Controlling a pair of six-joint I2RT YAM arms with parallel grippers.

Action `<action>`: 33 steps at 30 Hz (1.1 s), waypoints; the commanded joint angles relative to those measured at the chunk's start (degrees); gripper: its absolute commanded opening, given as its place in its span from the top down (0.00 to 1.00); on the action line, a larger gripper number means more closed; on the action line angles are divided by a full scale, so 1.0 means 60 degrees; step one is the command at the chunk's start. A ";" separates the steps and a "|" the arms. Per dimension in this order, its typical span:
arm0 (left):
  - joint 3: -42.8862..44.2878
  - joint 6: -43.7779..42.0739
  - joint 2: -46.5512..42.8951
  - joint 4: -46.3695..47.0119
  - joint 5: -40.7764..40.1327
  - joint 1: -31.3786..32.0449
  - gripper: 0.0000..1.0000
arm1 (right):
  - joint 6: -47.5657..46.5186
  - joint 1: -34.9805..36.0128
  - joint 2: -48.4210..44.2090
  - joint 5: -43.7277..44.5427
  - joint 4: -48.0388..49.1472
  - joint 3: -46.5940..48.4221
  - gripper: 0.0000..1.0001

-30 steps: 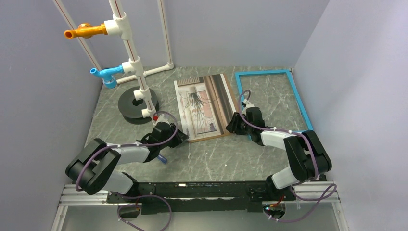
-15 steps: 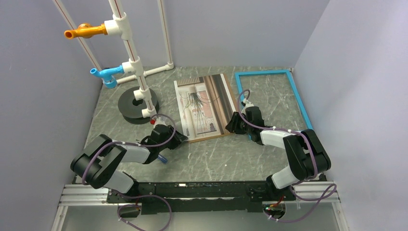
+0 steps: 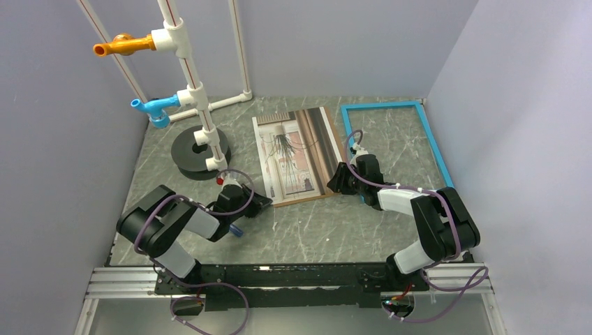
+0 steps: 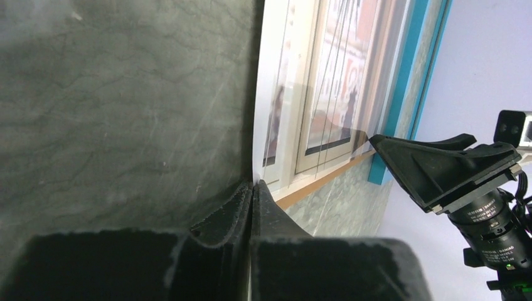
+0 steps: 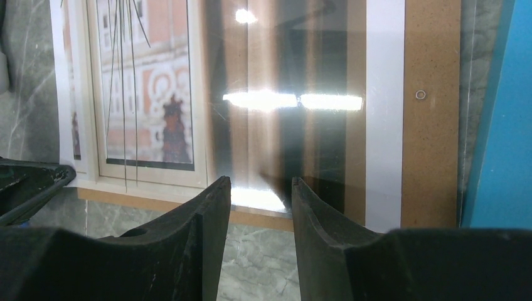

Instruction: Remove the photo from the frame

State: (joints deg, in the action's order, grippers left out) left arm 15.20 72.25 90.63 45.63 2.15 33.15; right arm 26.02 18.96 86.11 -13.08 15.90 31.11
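The photo (image 3: 293,153) lies face up on a brown backing board (image 3: 307,199) in the middle of the table. The turquoise frame (image 3: 434,143) lies flat to its right with only bare table inside it. My left gripper (image 3: 264,202) sits low at the photo's near left corner. In the left wrist view its jaws are shut on the photo's white edge (image 4: 257,150), with the frame (image 4: 408,81) beyond. My right gripper (image 3: 335,180) is at the board's near right edge, open (image 5: 258,185), nothing between its fingers. The photo is glossy and reflects the lights.
A white pipe stand (image 3: 199,105) with orange (image 3: 126,45) and blue (image 3: 155,108) fittings rises from a black round base (image 3: 188,155) at the back left. A small blue object (image 3: 237,229) lies by the left arm. Walls close in on three sides.
The left gripper's jaws have closed on the photo's near left corner, and the left arm's elbow has swung to the right. The right arm has not moved.
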 commanded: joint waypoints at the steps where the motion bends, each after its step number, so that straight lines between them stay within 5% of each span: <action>1: -0.0301 0.0008 0.0066 0.0924 0.0036 -0.0035 1.00 | -0.0133 0.0040 0.0148 0.0042 -0.0255 0.0160 0.57; 21: 0.3175 -0.2467 -0.3639 -0.8318 -0.0963 -0.0031 1.00 | -0.0347 0.0299 0.0068 0.0409 -0.0427 0.0259 0.51; 33: 0.4417 -0.3331 -0.3821 -0.9984 -0.0623 0.0003 1.00 | -0.0819 0.1058 -0.0452 0.0760 -0.0289 0.0210 0.34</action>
State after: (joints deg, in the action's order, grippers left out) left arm 36.91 57.45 68.34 -11.25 -2.17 33.41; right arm 23.83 23.77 85.69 -11.49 15.51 32.14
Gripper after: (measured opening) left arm 0.010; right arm 0.631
